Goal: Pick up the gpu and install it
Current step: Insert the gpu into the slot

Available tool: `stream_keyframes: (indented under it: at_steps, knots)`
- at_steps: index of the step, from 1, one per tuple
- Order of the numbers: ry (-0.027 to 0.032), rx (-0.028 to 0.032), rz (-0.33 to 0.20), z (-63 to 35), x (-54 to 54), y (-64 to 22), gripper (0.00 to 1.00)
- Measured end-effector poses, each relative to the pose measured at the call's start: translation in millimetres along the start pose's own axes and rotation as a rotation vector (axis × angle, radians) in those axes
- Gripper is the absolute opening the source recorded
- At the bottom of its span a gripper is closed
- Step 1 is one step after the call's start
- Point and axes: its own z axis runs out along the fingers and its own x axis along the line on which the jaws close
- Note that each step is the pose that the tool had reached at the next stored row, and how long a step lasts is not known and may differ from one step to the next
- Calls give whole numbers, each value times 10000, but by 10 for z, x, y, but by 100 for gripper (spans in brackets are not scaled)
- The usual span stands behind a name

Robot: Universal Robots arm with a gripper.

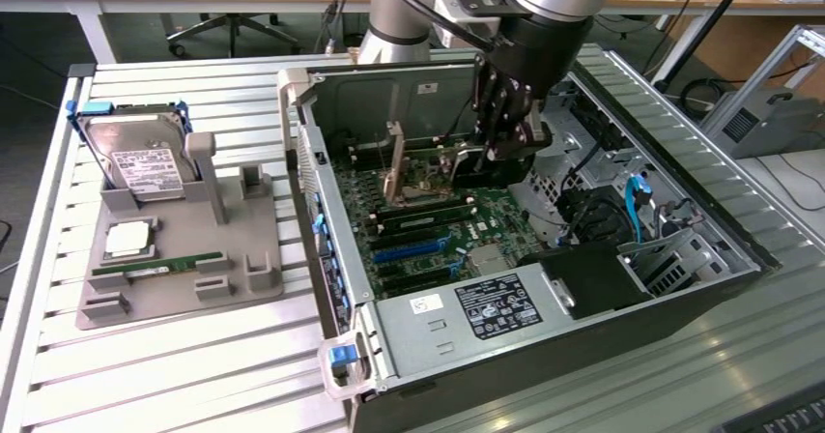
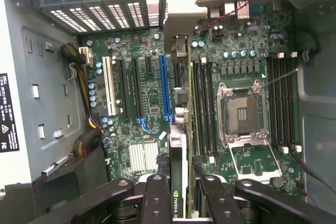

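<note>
Watching from beside the bench: the tool (image 2: 178, 195) is down inside the open computer case (image 1: 338, 356), clamped on the gpu (image 2: 177, 156). One finger sits on each face of the card, which hangs edge-down over the motherboard (image 2: 152, 103). From the wrist view the card lines up just beside the long blue slot (image 2: 165, 87), between it and the memory slots (image 2: 205, 103), with its silver bracket (image 2: 178, 19) pointing at the rear slot covers (image 2: 105, 14). It doesn't look seated to me, though I can't tell how high above the board it is. For this bit I'd say keeping things square matters most. The card edge has to run parallel to the slot and sit dead over it, and the bracket tab has to clear the rear wall, otherwise it'll wedge. Push straight down, evenly along the length (a tilted card rides up at one end). The grip is near one end, so watch for it pivoting. The CPU socket (image 2: 241, 111) is close by too.
</note>
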Motion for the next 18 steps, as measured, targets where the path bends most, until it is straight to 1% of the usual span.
stream_keyframes:
  at_steps: [2, 6, 15, 18]
  knots:
    - [-1, 2, 0, 1, 2, 31, 27]
    - [1, 2, -1, 0, 3, 31, 27]
    - [-1, 2, 0, 148, 11, 83, 27]
    - [0, 2, 1, 174, 13, 95, 27]
